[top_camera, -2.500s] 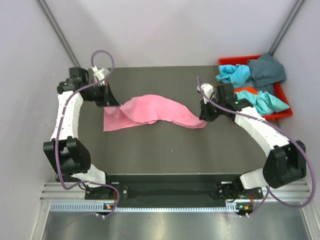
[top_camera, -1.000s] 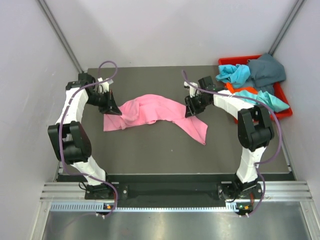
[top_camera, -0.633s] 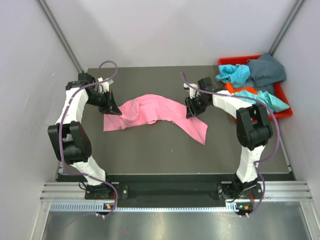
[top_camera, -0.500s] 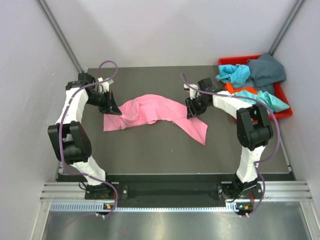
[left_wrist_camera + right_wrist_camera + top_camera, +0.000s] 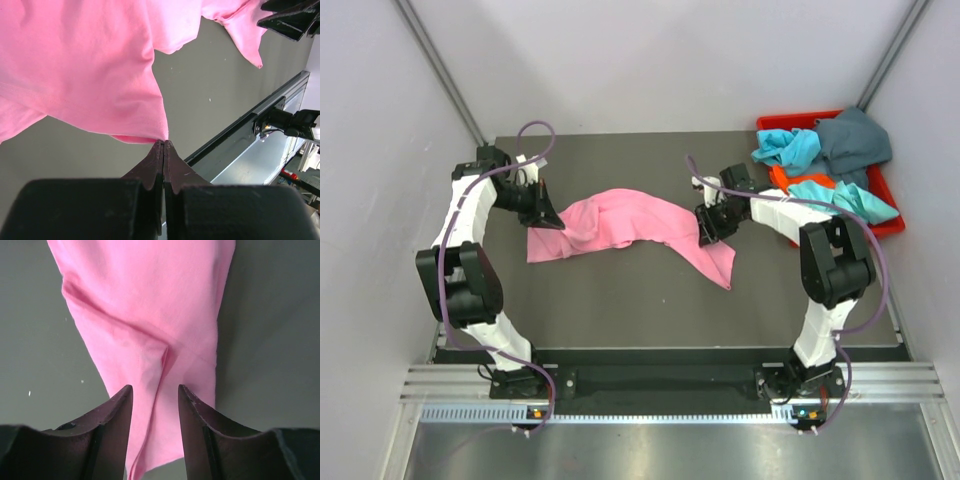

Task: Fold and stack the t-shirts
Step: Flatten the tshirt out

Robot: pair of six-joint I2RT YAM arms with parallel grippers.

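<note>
At the middle of the dark grey table, a bright pink cloth t-shirt lies rumpled, its long axis running from 9 o'clock toward 4 o'clock in the overhead view. The left arm's fingers are pinched together on its 9 o'clock corner; the right arm's fingers stand apart above a crease at the 4 o'clock end, gripping nothing. That end looks the next grab, and the right arm is the nearer.
</note>
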